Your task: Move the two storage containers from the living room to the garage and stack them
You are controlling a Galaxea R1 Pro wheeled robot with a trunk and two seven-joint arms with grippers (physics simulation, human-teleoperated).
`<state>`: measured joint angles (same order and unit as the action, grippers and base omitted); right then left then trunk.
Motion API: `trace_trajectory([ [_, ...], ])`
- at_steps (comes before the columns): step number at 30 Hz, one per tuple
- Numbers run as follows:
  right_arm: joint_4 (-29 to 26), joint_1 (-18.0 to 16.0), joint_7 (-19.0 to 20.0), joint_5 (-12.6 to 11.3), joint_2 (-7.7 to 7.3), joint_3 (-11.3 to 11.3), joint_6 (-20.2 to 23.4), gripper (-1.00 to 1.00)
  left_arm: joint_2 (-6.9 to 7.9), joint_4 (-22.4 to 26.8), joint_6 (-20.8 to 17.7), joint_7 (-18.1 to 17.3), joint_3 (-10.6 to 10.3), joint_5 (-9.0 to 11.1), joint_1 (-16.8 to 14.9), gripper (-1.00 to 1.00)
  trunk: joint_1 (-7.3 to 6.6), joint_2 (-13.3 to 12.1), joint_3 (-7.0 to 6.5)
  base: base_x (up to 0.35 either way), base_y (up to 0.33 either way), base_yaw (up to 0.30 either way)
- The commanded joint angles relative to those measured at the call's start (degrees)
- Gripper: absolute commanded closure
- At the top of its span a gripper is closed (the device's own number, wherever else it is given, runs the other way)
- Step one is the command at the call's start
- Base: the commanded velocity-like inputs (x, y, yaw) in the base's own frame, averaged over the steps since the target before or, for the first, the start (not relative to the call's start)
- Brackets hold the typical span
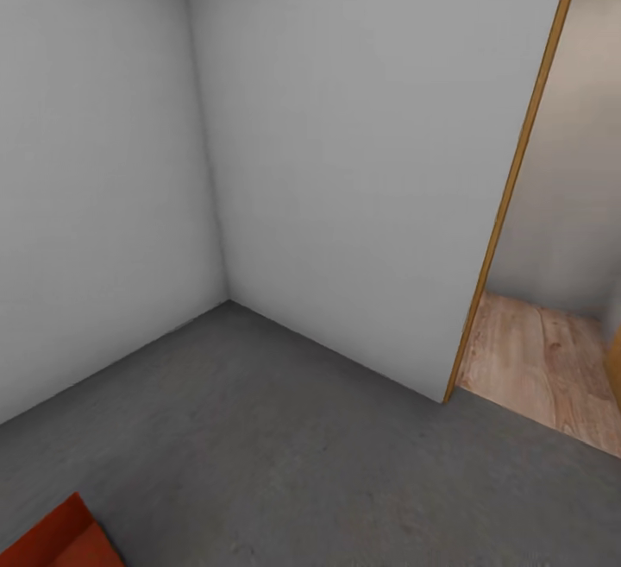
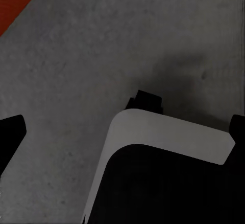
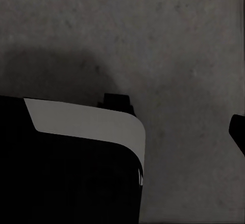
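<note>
Container: a red-orange storage container point(image 1: 60, 541) sits on the garage's dark grey floor point(image 1: 285, 446), near the corner of the pale walls point(image 1: 345, 161).
Handling: likely light, stiff, smooth-walled; take it by opposite rims.
Doorway: wood-plank flooring point(image 1: 543, 368) beyond the tan door frame point(image 1: 509, 187).
Pincers: spread apart.

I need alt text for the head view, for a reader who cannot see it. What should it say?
A corner of a red-orange storage container sits on the dark grey floor at the lower left of a bare room with pale grey walls. At the right, a wood-framed doorway opens onto light wood-plank flooring.
</note>
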<state>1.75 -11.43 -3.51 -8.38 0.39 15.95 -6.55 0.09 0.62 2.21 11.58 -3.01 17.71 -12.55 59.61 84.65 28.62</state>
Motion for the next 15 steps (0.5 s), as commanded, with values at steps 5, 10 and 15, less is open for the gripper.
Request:
trace_trajectory([
  [5, 0.2, -0.1, 0.0, -0.6, 0.05, 0.5, -0.1, -1.00, 0.00, 0.0, 0.2, 0.1, -0.3, 0.5, 0.0, -1.00, 0.00, 0.0, -0.13, 0.000, 0.000, -0.286],
  [10, 0.2, -0.1, 0.2, -0.6, -0.01, 0.5, 0.0, -1.00, 0.00, 0.0, 0.2, 0.1, -0.3, 0.5, 0.0, -1.00, 0.00, 0.0, -0.41, 0.000, 0.000, -0.253],
  [15, 0.2, -0.1, 0.3, -0.6, -0.03, 0.5, 0.1, -1.00, 0.00, 0.0, 0.2, 0.1, -0.3, 0.4, 0.0, -1.00, 0.00, 0.0, -0.74, 0.000, 0.000, -0.229],
])
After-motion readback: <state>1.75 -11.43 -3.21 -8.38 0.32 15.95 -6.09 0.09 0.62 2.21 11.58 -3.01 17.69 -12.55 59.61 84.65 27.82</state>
